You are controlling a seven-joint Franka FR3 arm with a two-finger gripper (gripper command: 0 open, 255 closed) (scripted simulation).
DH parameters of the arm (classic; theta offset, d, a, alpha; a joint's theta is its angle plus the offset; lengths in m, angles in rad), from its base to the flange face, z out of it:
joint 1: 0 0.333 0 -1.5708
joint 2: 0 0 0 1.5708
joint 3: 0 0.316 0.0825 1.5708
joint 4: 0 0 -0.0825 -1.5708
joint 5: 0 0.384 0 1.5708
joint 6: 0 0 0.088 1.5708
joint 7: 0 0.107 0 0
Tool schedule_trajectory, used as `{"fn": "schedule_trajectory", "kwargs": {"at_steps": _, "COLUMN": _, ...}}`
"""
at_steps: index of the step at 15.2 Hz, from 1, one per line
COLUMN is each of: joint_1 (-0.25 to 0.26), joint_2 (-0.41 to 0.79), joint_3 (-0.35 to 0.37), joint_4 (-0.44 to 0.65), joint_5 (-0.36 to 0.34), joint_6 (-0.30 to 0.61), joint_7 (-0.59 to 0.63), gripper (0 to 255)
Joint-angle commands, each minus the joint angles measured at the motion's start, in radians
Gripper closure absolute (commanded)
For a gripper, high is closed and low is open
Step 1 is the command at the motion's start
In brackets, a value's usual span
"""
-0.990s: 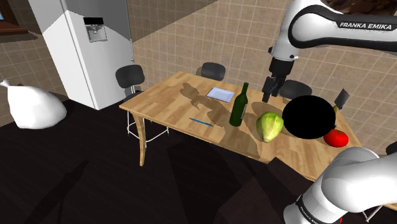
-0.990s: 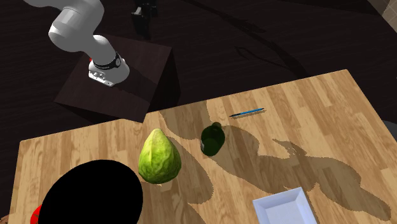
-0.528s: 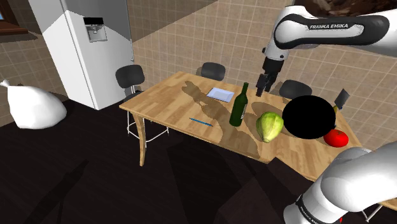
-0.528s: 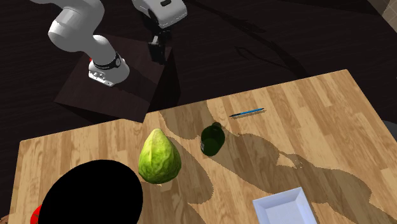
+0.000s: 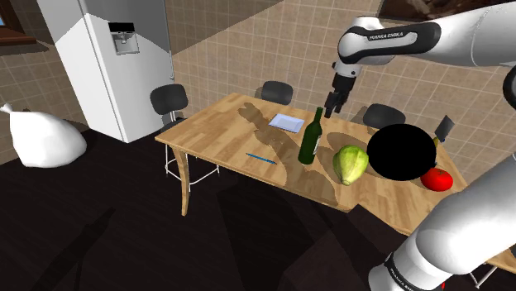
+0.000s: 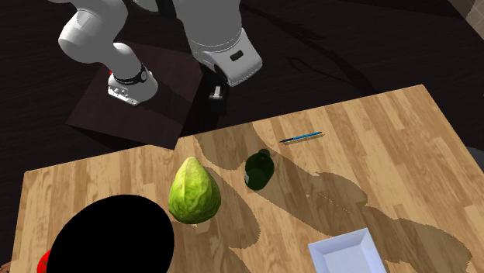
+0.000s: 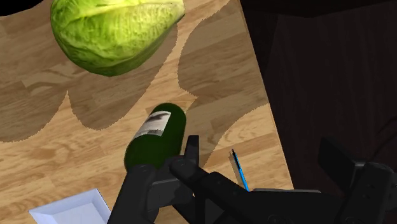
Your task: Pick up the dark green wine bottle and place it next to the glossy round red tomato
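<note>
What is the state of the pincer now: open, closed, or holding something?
Pincer: open, holding nothing; the bottle is not between its fingers.

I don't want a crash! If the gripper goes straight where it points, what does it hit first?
Probably the wooden table, right beside the green bottle; the open gripper points down there. Depth is unclear, so it might clip the bottle instead.
</note>
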Motion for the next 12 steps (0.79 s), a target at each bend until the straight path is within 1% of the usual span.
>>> {"fn": "schedule_trajectory", "kwargs": {"at_steps": 1, "joint_1": -0.009, "joint_2": 0.075, "joint_3": -0.023, "joint_4": 0.063, "joint_5": 0.021, "joint_6": 0.016, "joint_7": -0.044, "gripper": 0}}
{"fn": "schedule_trajectory", "kwargs": {"at_steps": 6, "joint_1": -0.042, "joint_2": 0.268, "joint_3": -0.059, "joint_4": 0.251, "joint_5": 0.095, "joint_6": 0.021, "joint_7": -0.144, "gripper": 0}}
{"fn": "schedule_trajectory", "kwargs": {"at_steps": 12, "joint_1": -0.114, "joint_2": 0.51, "joint_3": -0.07, "joint_4": 0.532, "joint_5": 0.192, "joint_6": -0.022, "joint_7": -0.238, "gripper": 0}}
